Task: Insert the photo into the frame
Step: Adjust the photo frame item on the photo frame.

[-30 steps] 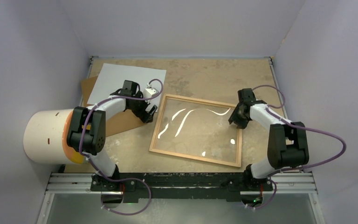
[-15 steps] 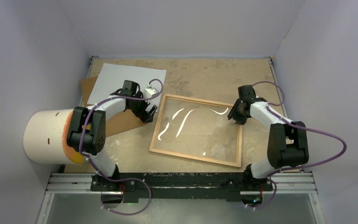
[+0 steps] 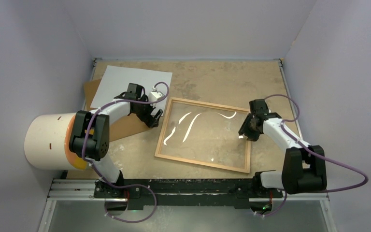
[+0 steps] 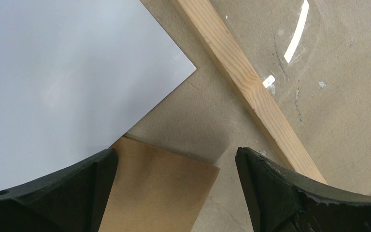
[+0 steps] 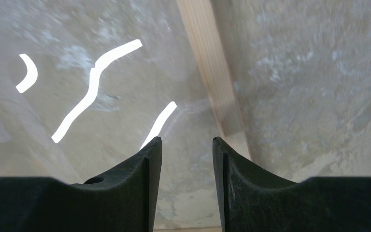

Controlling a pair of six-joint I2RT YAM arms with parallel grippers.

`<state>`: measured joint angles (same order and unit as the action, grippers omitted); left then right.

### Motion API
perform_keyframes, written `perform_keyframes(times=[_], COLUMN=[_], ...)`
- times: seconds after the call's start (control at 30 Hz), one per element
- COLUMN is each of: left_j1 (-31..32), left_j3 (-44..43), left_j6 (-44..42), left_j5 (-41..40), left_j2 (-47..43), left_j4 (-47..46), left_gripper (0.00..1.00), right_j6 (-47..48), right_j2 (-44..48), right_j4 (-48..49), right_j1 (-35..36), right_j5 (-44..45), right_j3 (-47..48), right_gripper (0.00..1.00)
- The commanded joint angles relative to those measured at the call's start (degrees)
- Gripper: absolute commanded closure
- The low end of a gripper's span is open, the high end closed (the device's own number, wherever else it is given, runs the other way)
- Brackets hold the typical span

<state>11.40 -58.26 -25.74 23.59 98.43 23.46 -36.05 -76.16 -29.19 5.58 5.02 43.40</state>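
Observation:
The photo (image 3: 133, 89) lies white back up at the back left; its corner shows in the left wrist view (image 4: 63, 82). The frame (image 3: 163, 130), thin light wood around a reflective glass pane, lies flat mid-table. My left gripper (image 3: 154, 117) is open and empty, hovering between the photo's near corner and the frame's left rail (image 4: 251, 92), over a corner of the brown backing board (image 4: 159, 193). My right gripper (image 3: 248, 133) hovers over the glass just inside the frame's right rail (image 5: 212, 72), its jaws a narrow gap apart and empty (image 5: 187, 140).
The brown backing board (image 3: 121, 125) lies partly under the photo at the left. A large white cylinder with an orange end (image 3: 48, 140) sits at the left edge. Purple-grey walls enclose the table on three sides.
My right gripper has moved toward the near side along the frame's right rail, and its arm has swung outward. The left arm, photo and frame have not moved.

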Motion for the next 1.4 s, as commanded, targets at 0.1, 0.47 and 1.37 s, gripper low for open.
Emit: perform_keyframes(times=[0.1, 0.47, 1.37], left_j1=[0.47, 0.47, 5.64], left_j3=[1.04, 1.33, -0.39], left_j6=[0.43, -0.1, 3.14], left_j5=[1.03, 1.49, 3.56], left_j2=[-0.65, -0.88, 1.33], left_j4=[5.63, 6.47, 4.96], left_gripper=[0.0, 0.0, 0.0], right_j6=[-5.41, -4.49, -1.74], right_j2=[1.31, 2.05, -15.65], right_j4=[-3.27, -7.56, 5.92], right_j1=[4.92, 5.23, 13.93], right_j5=[3.01, 3.97, -6.31], right_j3=[-5.29, 5.27, 26.13], right_gripper=[0.53, 0.53, 0.4])
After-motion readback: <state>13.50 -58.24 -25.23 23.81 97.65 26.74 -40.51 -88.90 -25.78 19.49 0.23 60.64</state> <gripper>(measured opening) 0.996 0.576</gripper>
